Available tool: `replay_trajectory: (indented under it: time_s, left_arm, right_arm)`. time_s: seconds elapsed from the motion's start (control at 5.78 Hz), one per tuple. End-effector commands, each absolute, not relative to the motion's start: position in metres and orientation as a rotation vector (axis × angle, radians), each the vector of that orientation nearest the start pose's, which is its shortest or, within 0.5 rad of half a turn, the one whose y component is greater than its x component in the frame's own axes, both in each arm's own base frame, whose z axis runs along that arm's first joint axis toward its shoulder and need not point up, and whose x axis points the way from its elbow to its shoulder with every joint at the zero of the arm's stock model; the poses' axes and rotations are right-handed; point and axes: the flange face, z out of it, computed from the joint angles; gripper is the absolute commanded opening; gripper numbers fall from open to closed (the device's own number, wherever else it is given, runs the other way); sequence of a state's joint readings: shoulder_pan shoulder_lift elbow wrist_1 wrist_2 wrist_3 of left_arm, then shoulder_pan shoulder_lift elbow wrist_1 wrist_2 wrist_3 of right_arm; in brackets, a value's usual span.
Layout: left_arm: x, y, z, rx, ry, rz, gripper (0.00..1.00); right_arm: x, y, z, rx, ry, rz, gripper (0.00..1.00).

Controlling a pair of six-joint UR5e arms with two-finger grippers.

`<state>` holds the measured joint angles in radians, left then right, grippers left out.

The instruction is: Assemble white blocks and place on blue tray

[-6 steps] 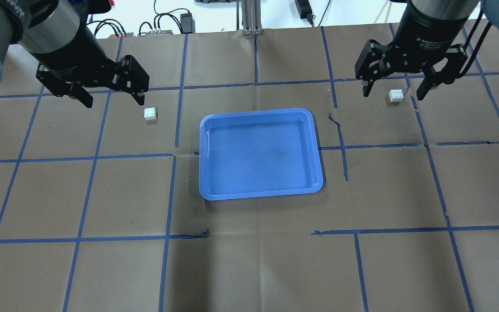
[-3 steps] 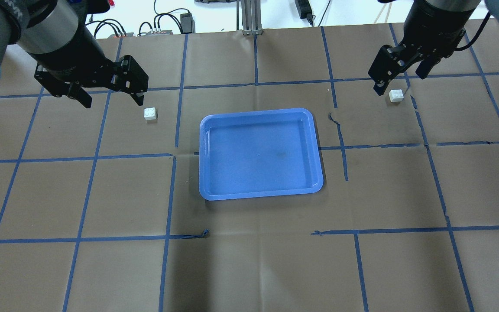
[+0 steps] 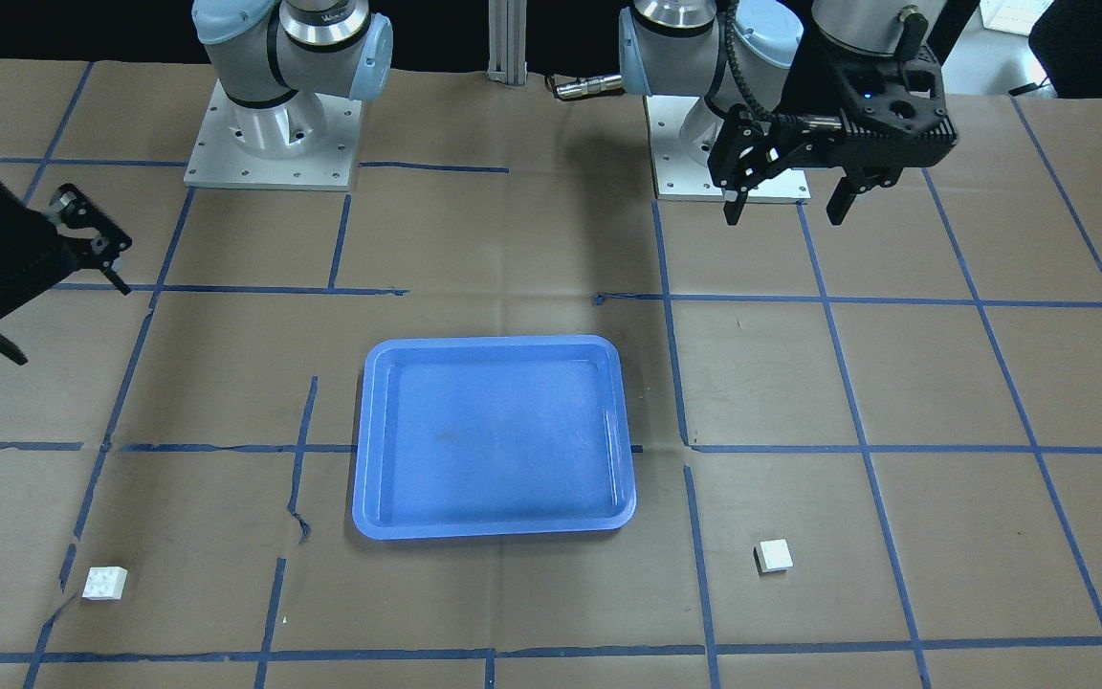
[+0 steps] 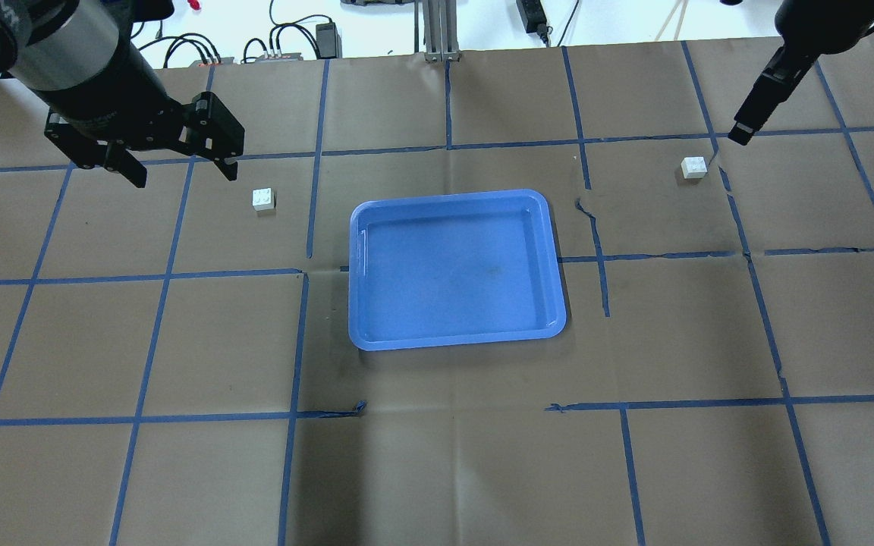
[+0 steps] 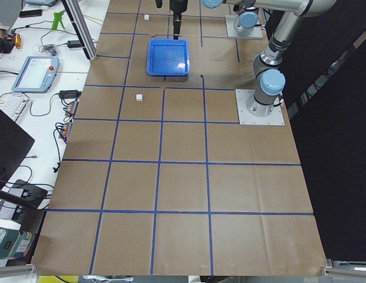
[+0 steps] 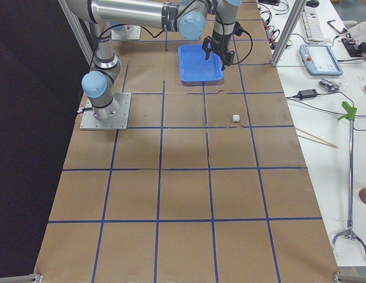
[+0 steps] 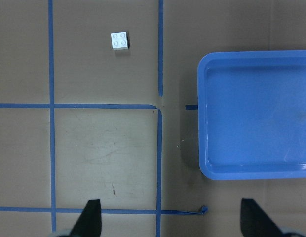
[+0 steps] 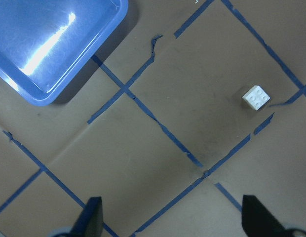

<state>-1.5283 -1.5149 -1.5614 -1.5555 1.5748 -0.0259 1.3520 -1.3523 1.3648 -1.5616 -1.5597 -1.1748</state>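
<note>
Two white blocks lie apart on the brown table. One white block is left of the blue tray. The other white block is to the tray's right. The tray holds nothing. My left gripper hangs open and empty above the table, left of its block. My right gripper is open and empty, raised and turned, just right of its block. In both wrist views the fingertips stand wide apart.
Blue tape lines grid the brown paper table cover. Both arm bases are bolted at the robot's edge of the table. Cables and a metal post sit beyond the far edge. A desk with devices borders the table.
My right gripper has turned and pulled back to the right, away from the right block. My left gripper has shifted slightly left. Both blocks and the tray have stayed put.
</note>
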Motion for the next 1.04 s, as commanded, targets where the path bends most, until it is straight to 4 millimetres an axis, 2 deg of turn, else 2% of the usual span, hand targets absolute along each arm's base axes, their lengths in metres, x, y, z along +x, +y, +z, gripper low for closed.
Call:
replay_trajectory:
  time_s: [0.0, 0.17, 0.35, 0.52, 0.69, 0.87]
  left_arm:
    - [-0.081, -0.515, 0.487, -0.149, 3.134, -0.034, 0.99]
    - [-0.068, -0.546, 0.453, -0.168, 3.136, 0.055, 0.99]
    - [-0.04, -0.585, 0.409, -0.234, 3.142, 0.035, 0.99]
    - [-0.027, -0.617, 0.359, -0.251, 3.143, 0.044, 0.99]
    - [-0.023, -0.643, 0.315, -0.249, 3.143, 0.013, 0.99]
    - [-0.02, -0.657, 0.274, -0.242, 3.145, 0.058, 0.99]
  right_arm:
    - [-0.035, -0.656, 0.455, -1.852, 2.533, -0.023, 0.99]
    - [-0.064, -0.69, 0.445, -2.039, 2.397, -0.035, 0.99]
    - [-0.093, -0.721, 0.432, -2.143, 2.287, -0.098, 0.99]
    - [-0.108, -0.739, 0.398, -2.151, 2.187, -0.167, 0.99]
    - [-0.124, -0.744, 0.372, -2.059, 2.162, -0.271, 1.0]
    - [-0.143, -0.749, 0.34, -1.954, 2.105, -0.389, 1.0]
